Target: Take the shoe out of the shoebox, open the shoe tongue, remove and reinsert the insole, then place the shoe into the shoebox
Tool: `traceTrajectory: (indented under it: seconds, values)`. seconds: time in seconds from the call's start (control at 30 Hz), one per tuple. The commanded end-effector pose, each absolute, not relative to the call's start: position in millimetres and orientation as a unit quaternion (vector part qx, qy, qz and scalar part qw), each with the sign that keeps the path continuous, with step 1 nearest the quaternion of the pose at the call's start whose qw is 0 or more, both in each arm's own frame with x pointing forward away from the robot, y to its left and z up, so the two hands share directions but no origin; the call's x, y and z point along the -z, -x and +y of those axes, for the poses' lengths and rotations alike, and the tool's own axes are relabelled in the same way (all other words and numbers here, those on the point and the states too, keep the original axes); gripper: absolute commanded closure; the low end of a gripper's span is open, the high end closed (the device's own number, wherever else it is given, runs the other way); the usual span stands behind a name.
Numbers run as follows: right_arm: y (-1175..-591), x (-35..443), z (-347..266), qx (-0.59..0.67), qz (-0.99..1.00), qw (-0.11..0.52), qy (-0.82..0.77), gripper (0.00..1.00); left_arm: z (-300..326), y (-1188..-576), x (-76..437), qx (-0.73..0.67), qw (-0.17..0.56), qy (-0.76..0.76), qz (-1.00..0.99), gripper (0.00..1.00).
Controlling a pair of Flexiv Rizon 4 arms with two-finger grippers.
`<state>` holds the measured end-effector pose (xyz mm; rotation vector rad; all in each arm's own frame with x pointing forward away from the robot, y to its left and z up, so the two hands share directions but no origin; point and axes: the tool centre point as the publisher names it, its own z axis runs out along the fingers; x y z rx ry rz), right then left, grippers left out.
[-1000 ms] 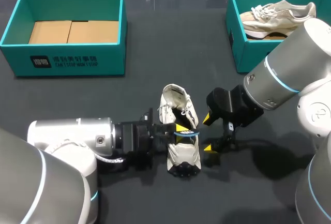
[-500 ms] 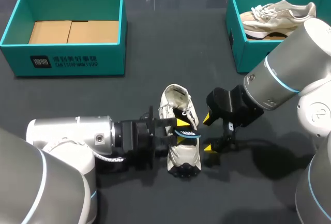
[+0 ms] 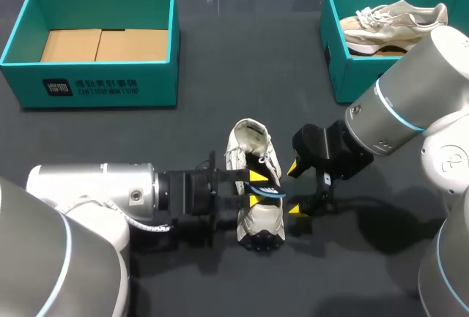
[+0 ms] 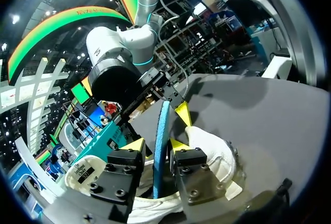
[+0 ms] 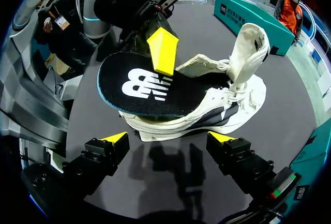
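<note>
Left gripper (image 3: pixel 256 189) pinches the insole (image 3: pixel 270 192) edge-on between its yellow tips; the left wrist view shows the blue-edged insole (image 4: pixel 161 141) standing between both fingers. Over the last second the left arm has backed off slightly toward its own side, and the insole's heel end has come up a bit further out of the shoe (image 3: pixel 248 145). That puts the insole removal under way, not done; its toe end looks to be still tucked inside, though the views don't show that clearly. The shoe lies on the table (image 3: pixel 220 75) between the two grippers, tongue pulled up. Right gripper (image 3: pixel 294 187) is spread wide just beside the shoe and holds nothing.

Left shoebox (image 3: pixel 88 86), teal, far left: only brown cardboard (image 3: pixel 102 45) in the bottom, no shoe. Right shoebox (image 3: pixel 333 46), far right, holds a second shoe (image 3: pixel 396 24), beige, on its side
</note>
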<state>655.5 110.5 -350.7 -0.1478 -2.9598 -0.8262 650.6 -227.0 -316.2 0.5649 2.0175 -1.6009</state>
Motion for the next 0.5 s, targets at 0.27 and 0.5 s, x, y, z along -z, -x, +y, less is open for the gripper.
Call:
traceTrajectory:
  seconds: [0.27,0.5]
  values:
    - [-654,352,111,0.268,-0.962,0.031,0.049,0.00,-239,-650,316,0.556,0.223,-0.224,0.769,1.00]
    - [-654,352,111,0.268,-0.962,0.031,0.049,0.00,-233,-657,337,0.537,0.224,-0.238,0.778,1.00]
